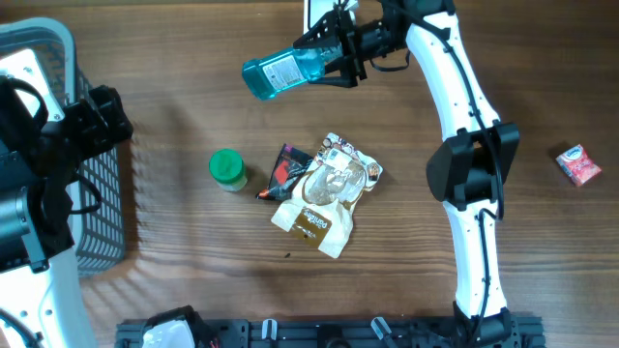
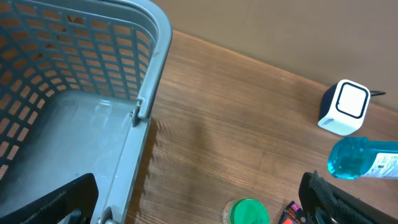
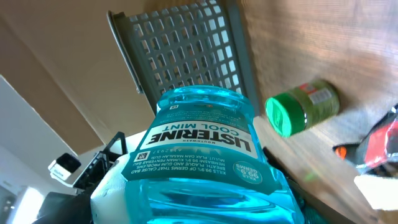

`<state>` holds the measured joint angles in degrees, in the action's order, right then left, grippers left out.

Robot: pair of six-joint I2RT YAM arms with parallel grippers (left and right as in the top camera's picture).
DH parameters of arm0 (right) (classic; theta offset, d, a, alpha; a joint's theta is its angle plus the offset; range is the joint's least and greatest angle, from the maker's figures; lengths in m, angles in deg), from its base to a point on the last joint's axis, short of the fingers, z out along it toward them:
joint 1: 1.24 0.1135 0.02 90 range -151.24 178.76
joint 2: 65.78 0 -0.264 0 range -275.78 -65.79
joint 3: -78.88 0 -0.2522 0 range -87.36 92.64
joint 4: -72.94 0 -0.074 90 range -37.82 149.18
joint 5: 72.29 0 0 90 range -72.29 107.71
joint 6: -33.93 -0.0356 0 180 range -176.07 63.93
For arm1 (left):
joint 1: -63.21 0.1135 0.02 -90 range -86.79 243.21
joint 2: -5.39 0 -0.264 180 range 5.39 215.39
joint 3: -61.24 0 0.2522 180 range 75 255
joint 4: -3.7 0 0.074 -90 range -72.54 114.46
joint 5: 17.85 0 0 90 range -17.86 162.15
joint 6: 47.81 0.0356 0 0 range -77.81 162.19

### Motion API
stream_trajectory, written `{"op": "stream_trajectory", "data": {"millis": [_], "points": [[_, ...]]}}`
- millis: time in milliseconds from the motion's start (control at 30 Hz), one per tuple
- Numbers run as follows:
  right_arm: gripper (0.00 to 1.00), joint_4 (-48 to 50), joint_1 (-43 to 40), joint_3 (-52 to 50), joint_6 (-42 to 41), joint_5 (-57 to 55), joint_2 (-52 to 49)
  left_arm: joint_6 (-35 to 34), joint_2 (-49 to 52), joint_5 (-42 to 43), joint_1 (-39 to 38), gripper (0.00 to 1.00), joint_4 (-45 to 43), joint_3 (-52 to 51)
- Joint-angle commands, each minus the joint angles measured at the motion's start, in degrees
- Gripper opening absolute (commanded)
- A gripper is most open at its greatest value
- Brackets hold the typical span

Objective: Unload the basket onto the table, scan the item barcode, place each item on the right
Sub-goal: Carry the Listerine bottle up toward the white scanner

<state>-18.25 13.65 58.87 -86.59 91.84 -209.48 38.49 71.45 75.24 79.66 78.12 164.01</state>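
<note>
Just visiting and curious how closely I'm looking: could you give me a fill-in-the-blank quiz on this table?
The right gripper holds a mouthwash bottle filled with ____ liquid.
The small jar on the table has a ____ lid.
The left gripper hangs open by the rim of a grey ____.
Answers: blue; green; basket.

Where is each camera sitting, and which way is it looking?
Overhead: above the table, looking straight down; left arm and right arm show, right gripper holding the Listerine bottle.
Left wrist: on the left arm, facing across the grey basket toward the scanner; its open fingers show.
Right wrist: behind the bottle, facing the basket; fingers mostly hidden.
All three share the bottle, the basket and the green-lidded jar.
</note>
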Motion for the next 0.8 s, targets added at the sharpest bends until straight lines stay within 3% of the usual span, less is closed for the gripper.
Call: {"op": "stream_trajectory", "data": {"millis": [0,200,467,600,767], "points": [[0.57,1.4,-0.2,0.2,2.8,1.9,2.3,0.5,0.1,0.1,-0.2,1.00,-0.1,0.1],[0.56,10.4,-0.2,0.2,6.6,-4.2,2.3,0.5,0.1,0.1,-0.2,1.00,-0.1,0.1],[0.56,24.9,-0.2,0.2,4.4,-7.3,2.4,0.5,0.1,0.1,-0.2,1.00,-0.1,0.1],[0.56,22.1,0.3,0.2,-7.6,-6.4,2.4,0.5,0.1,0.1,-0.2,1.00,-0.1,0.1],[0.56,19.8,0.5,0.2,-13.4,-2.1,2.4,0.5,0.1,0.1,-0.2,1.00,-0.1,0.1]]}}
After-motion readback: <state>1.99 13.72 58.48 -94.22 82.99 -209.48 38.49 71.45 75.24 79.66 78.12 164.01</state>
